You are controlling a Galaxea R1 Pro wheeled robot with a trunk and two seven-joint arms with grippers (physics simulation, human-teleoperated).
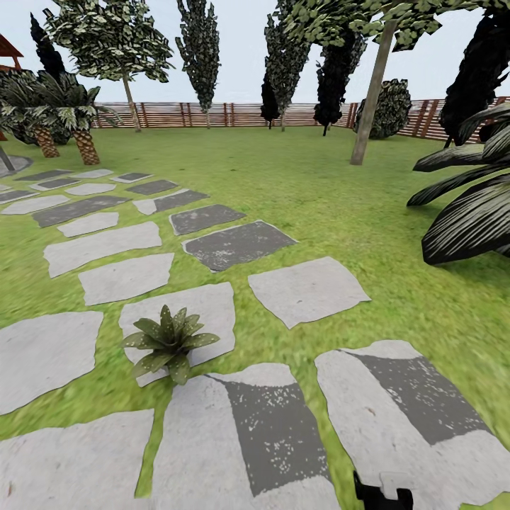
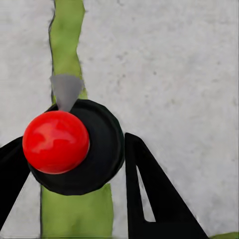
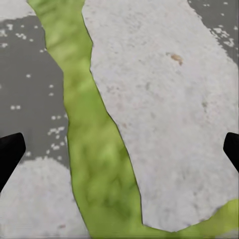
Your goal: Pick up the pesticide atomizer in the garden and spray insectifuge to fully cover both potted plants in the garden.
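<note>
In the left wrist view the pesticide atomizer (image 2: 74,149) has a round black body, a glossy red ball on top and a small grey nozzle. My left gripper (image 2: 74,172) is shut on it, a black finger (image 2: 149,194) pressed against each side. Under it lie grey stone and a strip of grass. In the head view one potted plant (image 1: 168,341), a low rosette of pointed green leaves, sits on a stepping stone (image 1: 205,312) at the lower left. My right gripper (image 3: 119,154) is open over stone and grass, its fingertips at that picture's edges.
The garden lawn (image 1: 319,184) carries a path of irregular grey stepping stones (image 1: 241,244) running to the far left. A large dark-leaved plant (image 1: 474,212) stands at the right. A tree trunk (image 1: 372,99), palms (image 1: 71,120) and a slatted wooden fence (image 1: 212,113) are farther back.
</note>
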